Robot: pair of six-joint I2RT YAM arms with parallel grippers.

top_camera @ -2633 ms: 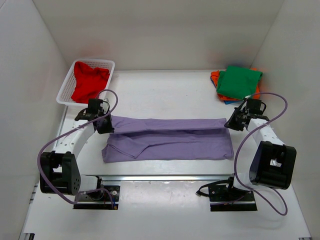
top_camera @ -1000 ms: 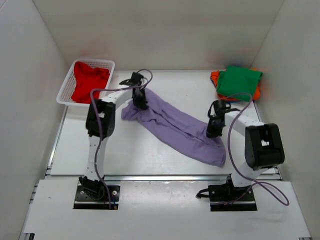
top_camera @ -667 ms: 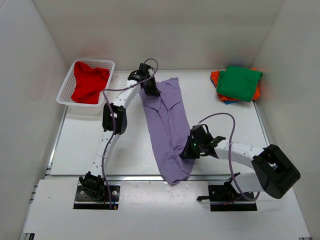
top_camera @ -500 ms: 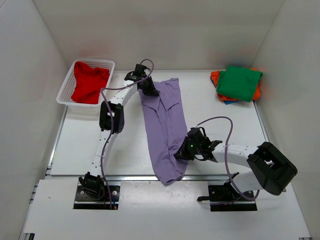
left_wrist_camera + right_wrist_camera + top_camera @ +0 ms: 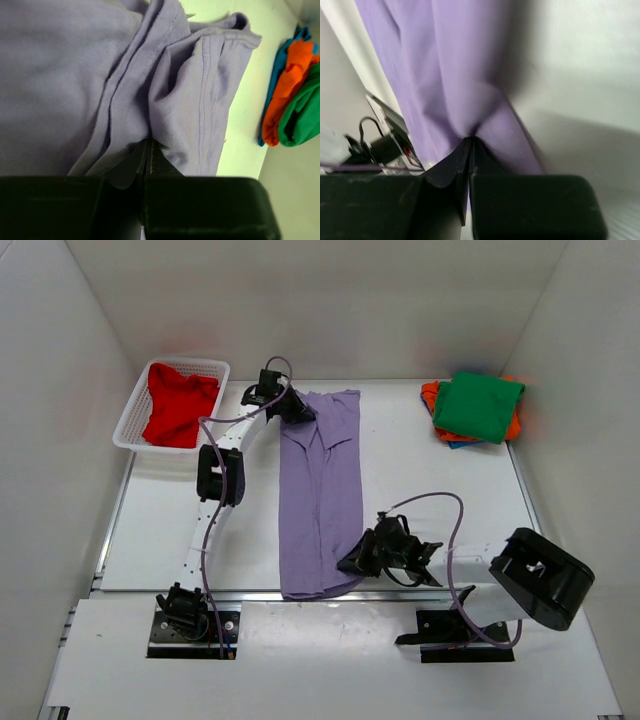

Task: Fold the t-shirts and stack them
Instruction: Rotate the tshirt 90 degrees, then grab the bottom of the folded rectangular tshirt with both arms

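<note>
- While the lavender-purple t-shirt (image 5: 320,495) lies stretched out as a long, narrow folded strip, running from the far middle of the table (image 5: 440,490) to its front edge, each arm holds one end of it.
- The left gripper (image 5: 297,410) sits at the strip's far left corner. In the left wrist view its jaws are pressed together on a pinch of lavender cloth, with folds and a stitched hem fanning away from them.
- The right gripper (image 5: 352,562) sits at the strip's near right edge, close to the front of the table. The right wrist view shows its jaws closed on a gathered bit of the same shirt, the cloth puckering where they meet.
- The far end of the shirt is rumpled, with a flap of cloth lying over it.
- The red t-shirt (image 5: 178,402) lies crumpled inside the white mesh basket (image 5: 130,425) at the far left of the table.
- At the far right, well apart from the lavender shirt, the green t-shirt (image 5: 478,405) lies folded on top of a pile.
- The orange t-shirt (image 5: 430,395) and the blue t-shirt (image 5: 455,443) show only as edges beneath it.
</note>
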